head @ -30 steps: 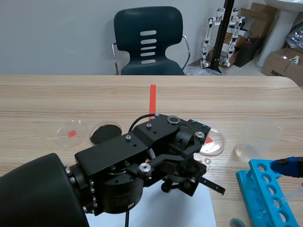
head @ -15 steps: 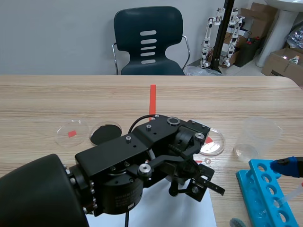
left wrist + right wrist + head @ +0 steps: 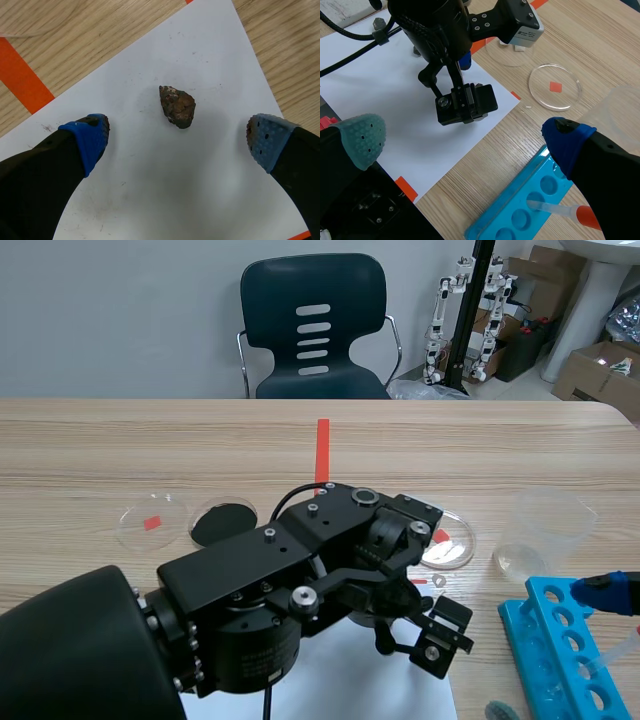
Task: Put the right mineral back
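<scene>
left jaws held wide, empty, astride mineral (image 3: 177, 106) on paper (image 3: 210, 45), judged just released | right jaws held open, empty

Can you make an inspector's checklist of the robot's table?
Surface: wooden table with a white paper sheet and orange tape marks.
Job's things: brown mineral lying on the paper, between the left hand's fingers, just released.
Clutter: clear dish, dark dish, another clear dish, clear cup, blue rack holding a pipette.
Hands: left hand open above the mineral; right hand open near the rack.
Cables: black cable on the left arm.
Surroundings: dark chair, cardboard boxes.
</scene>
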Motion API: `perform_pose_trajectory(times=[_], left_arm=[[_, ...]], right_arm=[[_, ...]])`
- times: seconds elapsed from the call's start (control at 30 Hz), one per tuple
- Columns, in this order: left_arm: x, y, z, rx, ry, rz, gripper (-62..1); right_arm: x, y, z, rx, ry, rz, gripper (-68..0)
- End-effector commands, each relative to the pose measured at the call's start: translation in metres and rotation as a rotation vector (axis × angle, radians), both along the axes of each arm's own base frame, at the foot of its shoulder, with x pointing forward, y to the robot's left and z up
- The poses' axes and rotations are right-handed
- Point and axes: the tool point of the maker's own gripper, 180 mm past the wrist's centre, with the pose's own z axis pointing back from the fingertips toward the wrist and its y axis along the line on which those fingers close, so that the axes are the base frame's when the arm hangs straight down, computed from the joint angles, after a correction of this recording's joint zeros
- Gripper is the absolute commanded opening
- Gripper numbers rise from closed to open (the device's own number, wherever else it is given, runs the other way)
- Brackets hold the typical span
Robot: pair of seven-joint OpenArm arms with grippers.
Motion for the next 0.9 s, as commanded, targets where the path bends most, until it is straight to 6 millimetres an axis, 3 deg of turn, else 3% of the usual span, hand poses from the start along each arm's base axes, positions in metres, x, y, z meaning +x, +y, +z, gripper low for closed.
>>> perform_pose_trajectory(times=[0.0, 0.47, 0.87], left_arm=[[0.002, -0.01, 0.013, -0.055, -0.032, -0.005, -3.6], [0.005, -0.019, 0.057, -0.308, -0.305, 0.002, -3.6], [0.005, -0.019, 0.06, -0.317, -0.315, 0.002, -3.7]], right_arm=[[0.002, 0.005, 0.008, 0.028, -0.022, 0.004, 0.4], [0.002, 0.005, 0.008, 0.028, -0.022, 0.004, 0.4], [0.002, 0.005, 0.008, 0.028, -0.022, 0.004, 0.4]])
